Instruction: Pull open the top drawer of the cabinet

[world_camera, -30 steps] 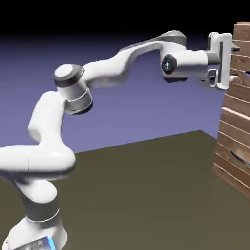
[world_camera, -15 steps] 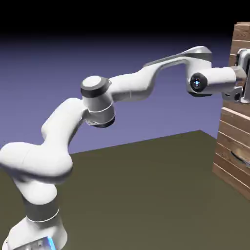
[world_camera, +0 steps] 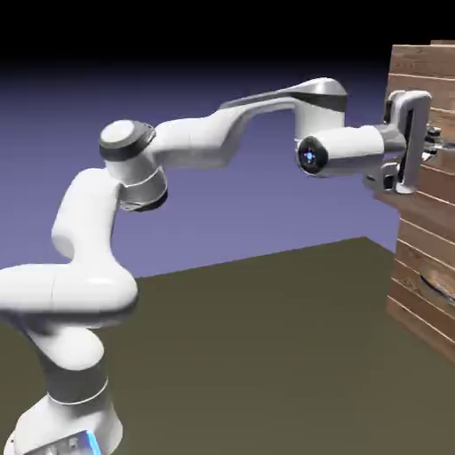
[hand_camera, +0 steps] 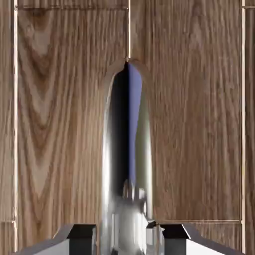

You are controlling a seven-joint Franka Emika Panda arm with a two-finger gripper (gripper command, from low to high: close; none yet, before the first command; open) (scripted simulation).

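**One handle, clamped, and the pull runs straight back along the arm**

One relation governs the next move: the top drawer (world_camera: 418, 124) lies directly ahead of the gripper (world_camera: 429, 149), and the arm's base is on the opposite side, so the pull has to run backward along the gripper's own pointing line. In the exterior view the hand is level and pressed up to the cabinet (world_camera: 427, 267), and the upper plank section stands proud of the planks beneath it, which suggests the drawer is already partly out.

In the hand view the handle (hand_camera: 127, 164) rises from between the two fingertips (hand_camera: 79, 234) as a shiny, dark, narrow bar, its long axis running away from the gripper up the picture's middle. The jaws are closed down on it, one on each side across its narrow width. Behind it, wood grain fills everything.

The lower front with its curved handle (world_camera: 437, 286) sits well below the gripper and plays no part. My reading: any sideways drift while retreating could let the slim bar slip out.
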